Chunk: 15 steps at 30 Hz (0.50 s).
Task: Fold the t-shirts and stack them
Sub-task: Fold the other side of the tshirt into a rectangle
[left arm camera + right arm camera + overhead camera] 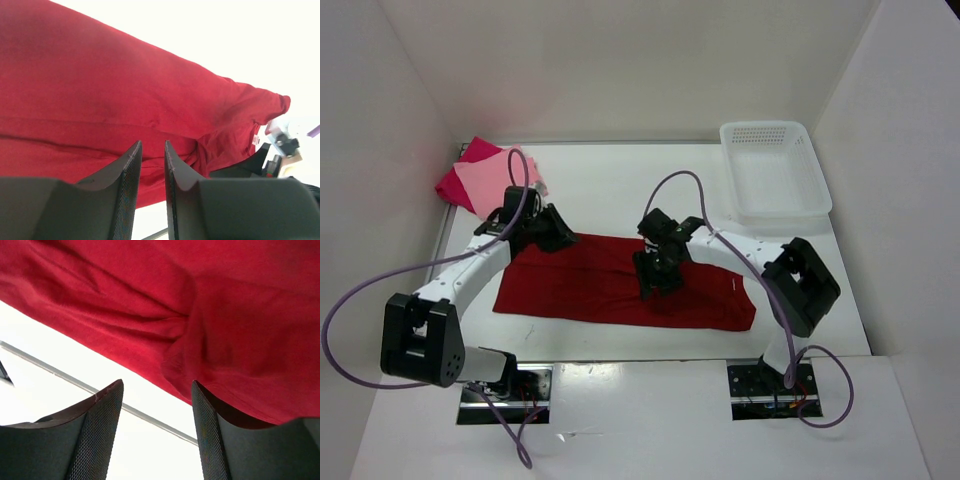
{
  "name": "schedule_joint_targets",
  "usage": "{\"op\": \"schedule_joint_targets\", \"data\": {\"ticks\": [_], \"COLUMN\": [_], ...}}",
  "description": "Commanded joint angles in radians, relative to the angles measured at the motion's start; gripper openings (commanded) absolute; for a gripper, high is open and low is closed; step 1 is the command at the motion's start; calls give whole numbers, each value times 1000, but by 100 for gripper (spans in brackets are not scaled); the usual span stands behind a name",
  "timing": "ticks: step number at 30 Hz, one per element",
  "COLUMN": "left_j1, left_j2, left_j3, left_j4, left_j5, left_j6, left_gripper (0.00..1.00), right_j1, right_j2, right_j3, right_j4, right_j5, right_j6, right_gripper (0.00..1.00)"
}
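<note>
Right gripper [157, 385]: jaws are seen wide apart, nothing between them. The textured black pads are poised just above a bunched ridge of the dark red shirt [580, 285], near its middle.

Left gripper [152, 146]: fingers are drawn close, with only a narrow slit between. No cloth is seen inside the slit; red fabric lies beyond the tips. In the overhead view this gripper is placed at the shirt's far left corner.

Dark red shirt: laid out as a long band across the white table [620, 190], in front of both arm bases. One lengthwise fold appears to have been made, judged from the doubled layers and the long crease seen by the left wrist camera. It is not yet reduced to a compact square. Wrinkles are gathered under the right gripper. A small white tag [257, 140] is visible near the right end.

Other shirts: the pale pink shirt [500, 180] is stacked on the crimson-pink shirt [458, 188] at the far left corner, both already folded flat, well apart from the right arm.

Progress, as judged: two of three are done. Left to do are crosswise folds on the dark red shirt, then its transfer onto the pink stack.

Materials: soft matte knit, limp, easily creased. The white lattice basket [820, 190] at the far right is rigid plastic with nothing visible inside.
</note>
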Motion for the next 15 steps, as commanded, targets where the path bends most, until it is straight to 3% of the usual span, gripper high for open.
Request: {"op": "schedule_joint_targets", "data": {"ticks": [1,2,3,6,7,9,13,15], "left_j1": [2,2,2,2,15,27,71,102], "left_j2": [52,69,105,196,219,288,366,385], "left_j3": [37,37,37,56,68,95,120,120], "left_j4": [36,37,46,78,78,99,121,133], "left_j5": [53,64,64,71,84,84,111,127], "left_j6": [28,40,50,74,74,74,83,83], "left_gripper": [32,32,32,32,32,32,32,32], "right_j1": [-43,-88,-116,-242,-276,-377,-511,-554], "right_j2": [-79,-91,-122,-180,-189,-198,-218,-218], "right_j3": [-4,-19,-28,-84,-99,-131,-142,-142], "right_j4": [21,30,40,115,131,169,194,203], "right_j5": [62,76,85,112,158,207,283,312], "right_j6": [13,22,37,51,63,64,42,31], "right_gripper": [62,60,42,9,6,5,41,46]}}
